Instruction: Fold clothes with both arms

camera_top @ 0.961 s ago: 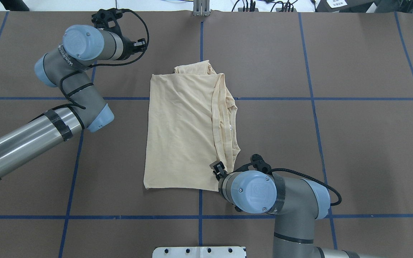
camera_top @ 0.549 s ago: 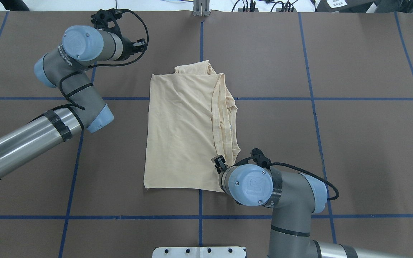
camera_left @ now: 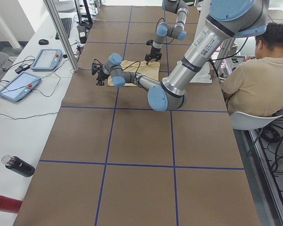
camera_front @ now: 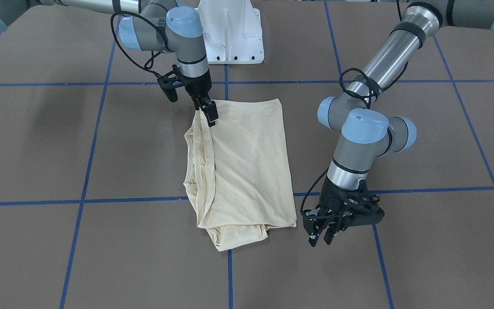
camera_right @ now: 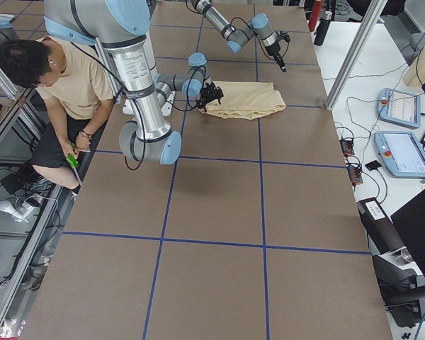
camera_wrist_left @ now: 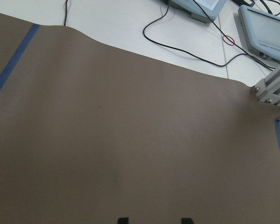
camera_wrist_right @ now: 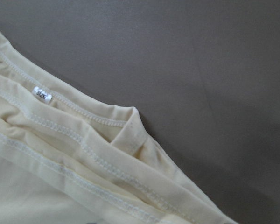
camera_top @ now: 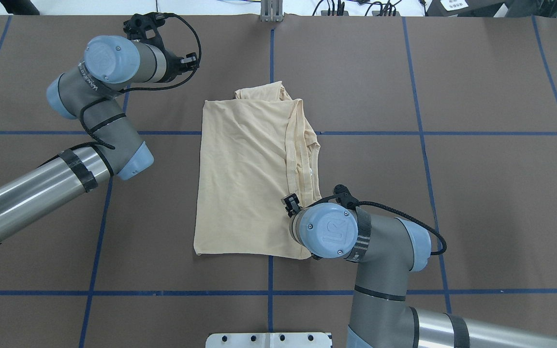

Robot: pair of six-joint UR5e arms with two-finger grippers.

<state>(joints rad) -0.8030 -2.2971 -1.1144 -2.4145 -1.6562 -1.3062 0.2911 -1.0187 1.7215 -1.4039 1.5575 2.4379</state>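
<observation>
T-shirt [camera_top: 244,179] lies folded at centre of table [camera_top: 476,203]; left gripper [camera_front: 320,235] has fingers apart, just beside it. Over the layered hems [camera_wrist_right: 84,154] sits the right gripper [camera_front: 208,116] — fingers open. Risk: it pinches one thin layer only, dragging the fold askew.

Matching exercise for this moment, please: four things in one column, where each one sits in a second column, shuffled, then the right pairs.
Things:
1. left gripper
2. right gripper
3. neck label
4. white base

Places:
A. over the T-shirt's edge nearest the robot
B. standing on the table's robot side, apart from the T-shirt
C. over bare table beside the T-shirt's far corner, fingers apart
D. sewn onto the pale yellow fabric

Pairs: 1-C, 2-A, 3-D, 4-B
</observation>
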